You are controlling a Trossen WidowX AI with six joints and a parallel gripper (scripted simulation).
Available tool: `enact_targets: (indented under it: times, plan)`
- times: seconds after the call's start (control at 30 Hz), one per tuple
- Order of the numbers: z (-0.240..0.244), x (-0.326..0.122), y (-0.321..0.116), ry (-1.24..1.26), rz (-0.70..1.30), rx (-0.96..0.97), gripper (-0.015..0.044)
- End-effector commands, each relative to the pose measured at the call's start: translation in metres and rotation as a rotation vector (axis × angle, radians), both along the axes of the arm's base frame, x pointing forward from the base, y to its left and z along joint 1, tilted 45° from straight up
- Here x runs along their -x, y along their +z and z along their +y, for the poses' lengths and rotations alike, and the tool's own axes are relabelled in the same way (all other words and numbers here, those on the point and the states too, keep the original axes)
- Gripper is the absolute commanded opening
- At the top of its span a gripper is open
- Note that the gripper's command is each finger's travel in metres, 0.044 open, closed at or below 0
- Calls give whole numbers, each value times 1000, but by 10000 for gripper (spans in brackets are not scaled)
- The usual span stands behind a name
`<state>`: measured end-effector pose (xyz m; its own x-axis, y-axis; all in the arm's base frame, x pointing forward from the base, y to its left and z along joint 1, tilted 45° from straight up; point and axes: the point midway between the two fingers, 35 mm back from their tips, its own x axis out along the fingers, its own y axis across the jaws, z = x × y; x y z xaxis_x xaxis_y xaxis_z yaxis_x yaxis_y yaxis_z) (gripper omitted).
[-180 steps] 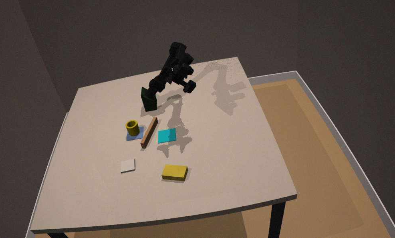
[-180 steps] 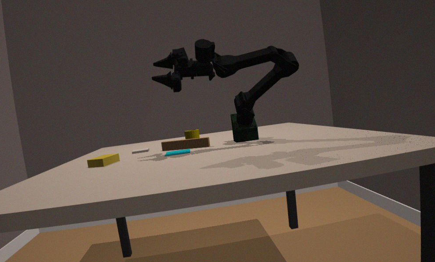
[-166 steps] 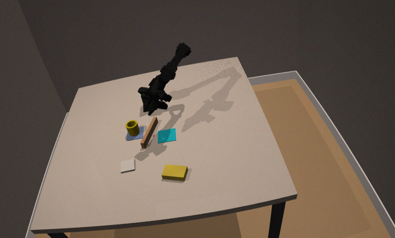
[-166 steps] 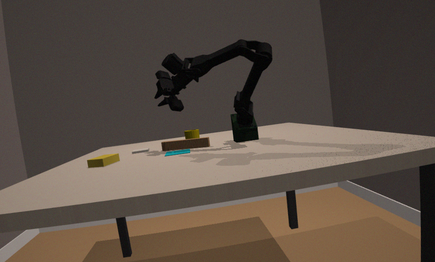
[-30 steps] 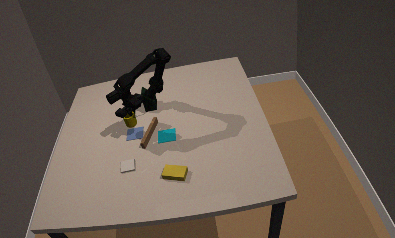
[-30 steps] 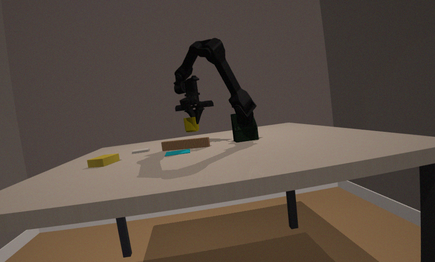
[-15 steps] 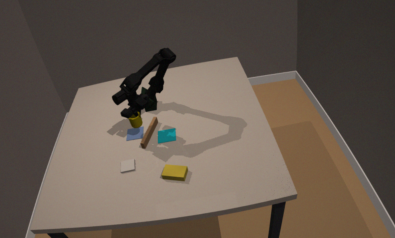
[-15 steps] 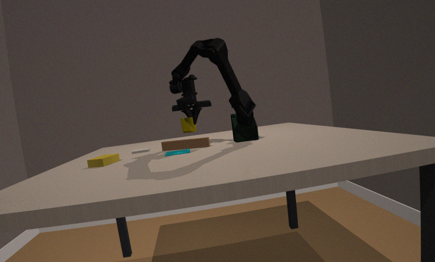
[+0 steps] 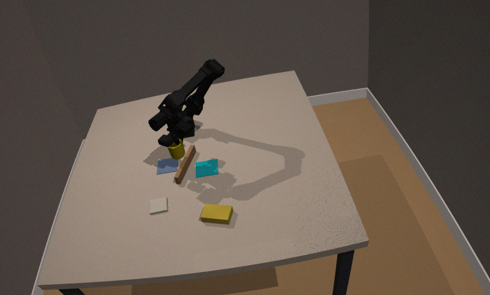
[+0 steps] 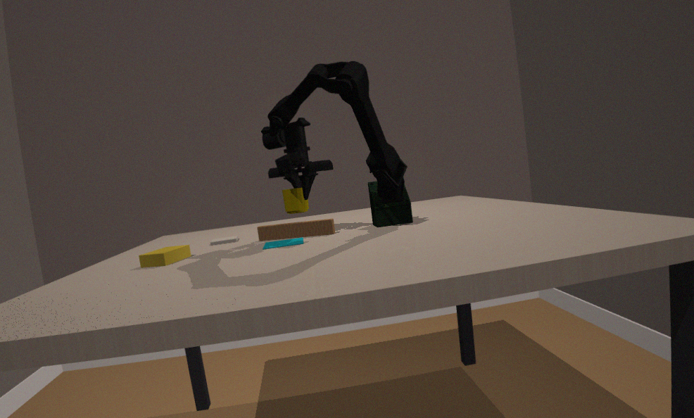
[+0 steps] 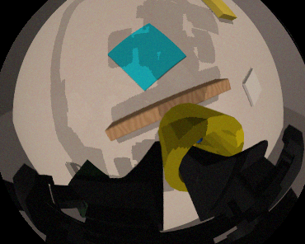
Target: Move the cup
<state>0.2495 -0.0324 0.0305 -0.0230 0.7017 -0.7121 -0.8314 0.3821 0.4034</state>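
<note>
end effector (image 10: 301,193) clamped on yellow cup (image 10: 294,200), held above wooden bar (image 10: 295,229), clear of surface (image 10: 443,244)

We find the top view set high and well back, facing down across the whole table (image 9: 276,128), with the arm (image 9: 188,99) at its far side. The exterior view sits low near table-edge height, looking level across the top towards the arm's base (image 10: 389,205). The wrist view looks down, close, past the gripper (image 11: 179,171). All three share the teal pad (image 9: 206,168) and wooden bar (image 9: 185,164).
</note>
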Motion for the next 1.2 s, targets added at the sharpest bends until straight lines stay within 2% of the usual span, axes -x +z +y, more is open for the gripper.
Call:
enact_targets:
  times: [0.0, 1.17]
  plan:
    - [7, -4, 8, -7, -1, -2, 0]
    - [73, -33, 77, -7, -3, -7, 0]
